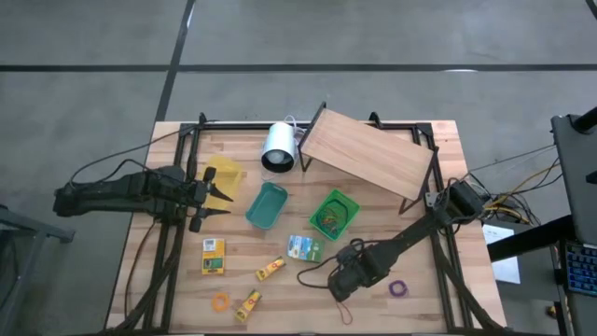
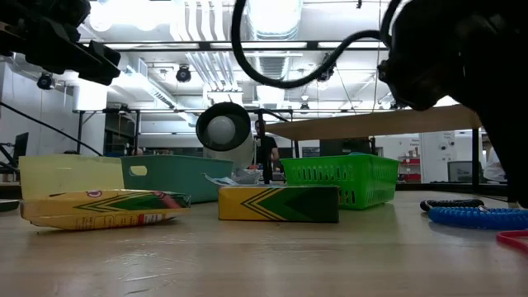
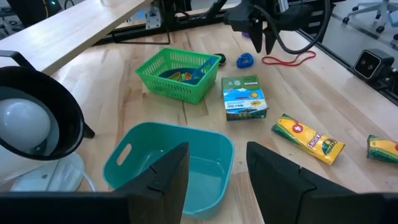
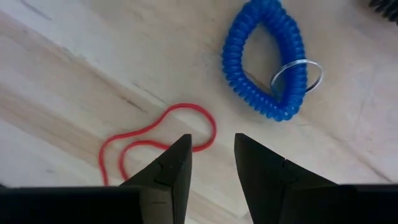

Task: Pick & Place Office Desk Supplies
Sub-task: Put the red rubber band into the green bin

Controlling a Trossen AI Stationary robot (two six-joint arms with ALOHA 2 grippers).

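Presently itemised, one wooden surface [image 1: 373, 308] carrying scattered desk supplies. Right hand [image 4: 211, 163]: low at the near edge, fingers spread with a gap between them, empty, poised directly over one lobe of a red rubber band [image 4: 155, 143] lying flat on the wood; blue coiled key ring [image 4: 267, 59] just beside the band, apart from it. Left hand [image 3: 214, 177]: waiting at the left side, fingers spread, empty, to the left of the teal bin [image 3: 168, 165]. Green basket [image 3: 177, 74] near the middle, already holding a few small items. Green-and-white packet [image 3: 244, 98] and yellow boxes [image 1: 214, 256] not yet collected. Step judged in hand: approach to pick the red band. Next move calls for a straight descent until the fingertips meet the wood, then closing on the thin strand, which lies flat and may slip out. Hard to make out: the basket's contents, the purple loop [image 1: 398, 288] and orange loop [image 1: 220, 301] beyond their colour; the red band is cut off behind the right fingers.
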